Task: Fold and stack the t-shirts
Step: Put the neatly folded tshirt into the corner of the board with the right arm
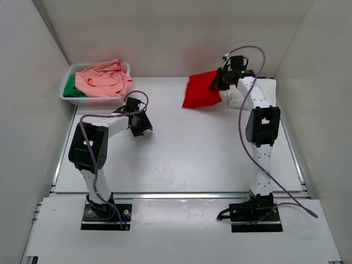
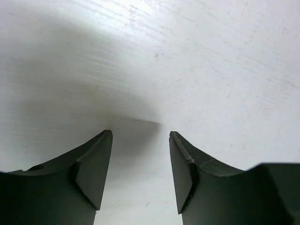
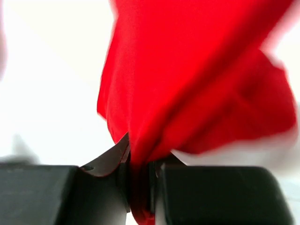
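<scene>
Right gripper [image 3: 139,176] tight on bunched soft red t-shirt [image 3: 187,84], left gripper [image 2: 140,161] agape above smooth white table [image 2: 201,61]

No lettering, label, brand, number or sign can be read in any of the views.
</scene>
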`<state>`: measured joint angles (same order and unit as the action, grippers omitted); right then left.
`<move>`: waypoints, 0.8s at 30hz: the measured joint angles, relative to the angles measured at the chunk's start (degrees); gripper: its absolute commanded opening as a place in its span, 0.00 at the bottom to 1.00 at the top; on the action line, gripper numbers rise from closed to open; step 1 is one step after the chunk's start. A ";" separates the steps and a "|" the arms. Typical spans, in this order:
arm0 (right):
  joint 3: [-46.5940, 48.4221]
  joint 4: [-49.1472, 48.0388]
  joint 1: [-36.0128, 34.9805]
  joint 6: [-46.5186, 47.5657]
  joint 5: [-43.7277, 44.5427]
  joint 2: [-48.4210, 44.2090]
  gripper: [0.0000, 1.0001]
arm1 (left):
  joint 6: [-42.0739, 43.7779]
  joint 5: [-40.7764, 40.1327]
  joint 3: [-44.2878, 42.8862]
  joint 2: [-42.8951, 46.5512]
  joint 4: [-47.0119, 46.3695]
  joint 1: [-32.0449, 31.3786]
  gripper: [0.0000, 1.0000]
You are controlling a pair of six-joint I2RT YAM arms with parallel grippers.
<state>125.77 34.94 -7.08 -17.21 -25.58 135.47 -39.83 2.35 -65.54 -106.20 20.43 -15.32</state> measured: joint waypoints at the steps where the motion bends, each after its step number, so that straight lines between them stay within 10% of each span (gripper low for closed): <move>1: 2.73 1.63 1.29 3.04 3.29 0.46 0.00 | 0.09 0.15 0.19 0.18 0.26 0.05 0.63; 24: -2.60 0.95 16.12 31.28 24.83 -0.52 0.00 | 4.30 0.20 3.26 3.35 4.04 -0.34 0.63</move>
<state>123.17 35.88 9.03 14.07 -0.76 134.94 -35.53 2.55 -62.28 -102.85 24.47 -15.66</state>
